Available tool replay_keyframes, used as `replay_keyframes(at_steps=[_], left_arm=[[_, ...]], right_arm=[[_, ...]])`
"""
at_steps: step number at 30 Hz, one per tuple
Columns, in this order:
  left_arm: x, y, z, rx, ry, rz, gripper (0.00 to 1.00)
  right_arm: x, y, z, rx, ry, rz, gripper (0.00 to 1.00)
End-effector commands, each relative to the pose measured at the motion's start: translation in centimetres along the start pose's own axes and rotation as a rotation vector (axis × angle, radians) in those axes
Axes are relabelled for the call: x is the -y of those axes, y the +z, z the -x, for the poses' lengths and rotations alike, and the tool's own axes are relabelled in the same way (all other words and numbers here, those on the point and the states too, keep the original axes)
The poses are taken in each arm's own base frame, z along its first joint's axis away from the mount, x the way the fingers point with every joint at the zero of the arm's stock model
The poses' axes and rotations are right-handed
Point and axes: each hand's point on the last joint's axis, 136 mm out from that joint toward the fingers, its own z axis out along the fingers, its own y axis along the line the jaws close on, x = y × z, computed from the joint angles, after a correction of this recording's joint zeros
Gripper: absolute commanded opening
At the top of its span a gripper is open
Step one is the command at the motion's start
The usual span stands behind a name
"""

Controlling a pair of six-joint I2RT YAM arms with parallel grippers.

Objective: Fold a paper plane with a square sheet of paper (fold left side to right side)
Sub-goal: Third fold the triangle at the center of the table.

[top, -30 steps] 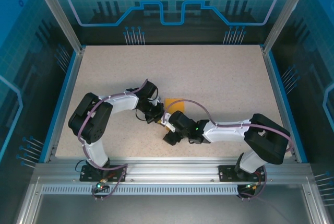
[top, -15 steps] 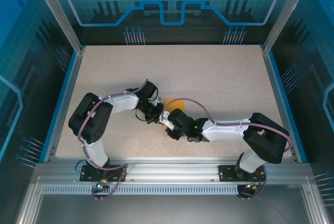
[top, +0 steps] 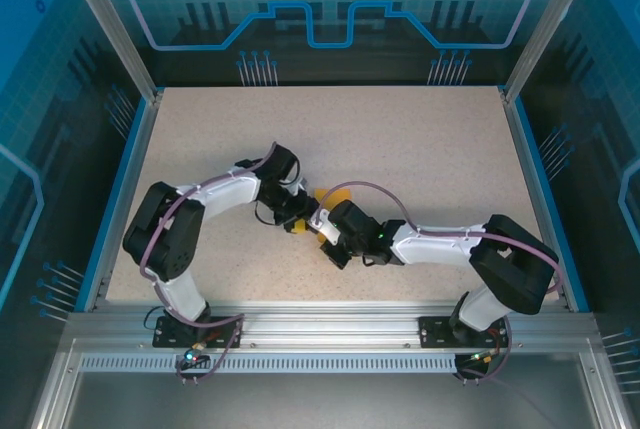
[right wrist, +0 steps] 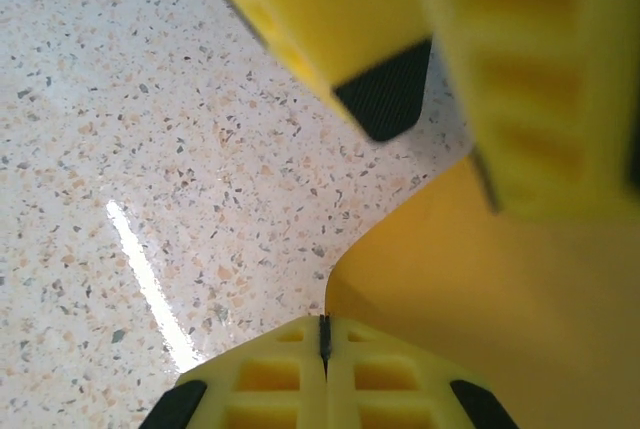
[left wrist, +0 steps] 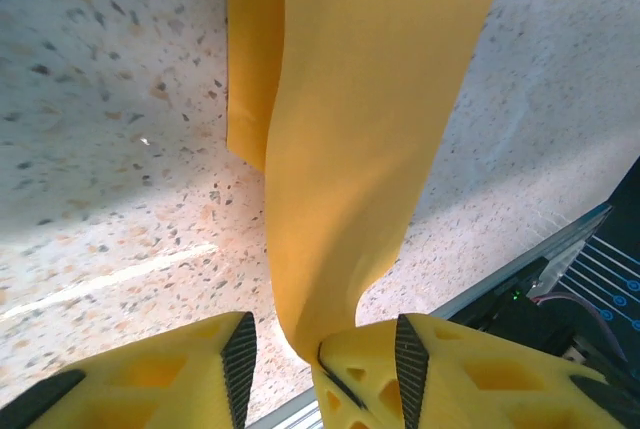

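The right end effector (right wrist: 322, 347) has its two fingers pressed flat together, and the curved edge of the paper (right wrist: 470, 289) runs straight into the seam between them, so it looks pinched there. Just beyond, almost touching, is the left end effector (left wrist: 300, 354). Its jaws stand partly apart; the end of the paper (left wrist: 360, 149) drops into the gap and is pinched in the right end effector's fingertips, while both of the left one's fingers are clear of it. That one is not gripping.

From the left wrist, the paper is a long narrow strip. Its long axis runs straight away from the fingers to the far edge of the view. The near end lifts and bows off the counter (left wrist: 100, 99), and a second layer lies flat beneath it along one side.

From above, the two end effectors (top: 298, 219) (top: 325, 232) meet nose to nose at the middle of the counter (top: 400, 139). They cover most of the paper (top: 326, 195), so only small orange bits show beside them, and I cannot tell its heading from there.

The count: one paper, two arms, two end effectors.
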Motion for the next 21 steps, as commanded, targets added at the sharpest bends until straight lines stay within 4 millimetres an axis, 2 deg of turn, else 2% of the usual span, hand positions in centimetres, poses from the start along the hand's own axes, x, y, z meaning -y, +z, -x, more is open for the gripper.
replay_keyframes(at_steps=[1,4,8,15,21], left_arm=[[0.7,-2.4,0.7,0.040,0.058,0.012,0.43],[1.5,-2.2,1.7,0.037,0.099,-0.002,0.31],[2.3,-0.7,3.4,0.011,0.136,-0.017,0.17],[3.9,2.2,5.1,-0.046,0.210,-0.029,0.13],[3.3,4.7,5.5,-0.100,0.240,0.015,0.11]], right_arm=[[-0.6,-0.4,-0.3,-0.011,0.069,0.063,0.00],[-0.5,-0.2,-0.2,-0.006,0.107,0.077,0.00],[-0.4,0.1,-0.2,-0.010,0.153,0.099,0.00],[0.2,0.4,-0.3,-0.016,0.207,0.102,0.00],[0.4,0.5,-0.2,-0.014,0.243,0.116,0.00]])
